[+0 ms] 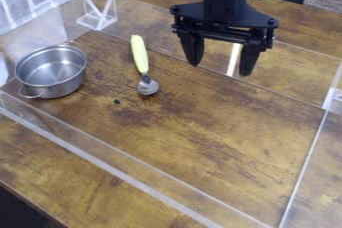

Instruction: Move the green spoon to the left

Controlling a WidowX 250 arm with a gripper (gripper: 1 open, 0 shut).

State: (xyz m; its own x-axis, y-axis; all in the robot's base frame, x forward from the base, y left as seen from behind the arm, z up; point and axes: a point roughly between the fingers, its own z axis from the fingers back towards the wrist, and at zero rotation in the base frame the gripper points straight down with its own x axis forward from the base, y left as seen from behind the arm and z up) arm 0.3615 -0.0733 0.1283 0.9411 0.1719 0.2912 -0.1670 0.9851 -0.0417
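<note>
A wooden table point(201, 142) fills the frame, and most of it is enclosed by a low clear wall point(127, 182) running along the lower left. In the upper right of the frame the gripper point(221, 60) is seen hanging above the wood, its two dark fingers spread wide with nothing between them. A round steel bowl point(50, 70) is set at the left edge. The green spoon point(140, 64) lies flat on the wood just left of centre, between bowl and gripper, touching neither; its yellow-green handle points toward the top of the frame and its grey bowl end toward the bottom. The spoon is judged light and stiff, with smooth plastic that may slip. The handle's middle is judged the best place to be pinched, across its narrow width, since the rounded metal end offers little purchase.
</note>
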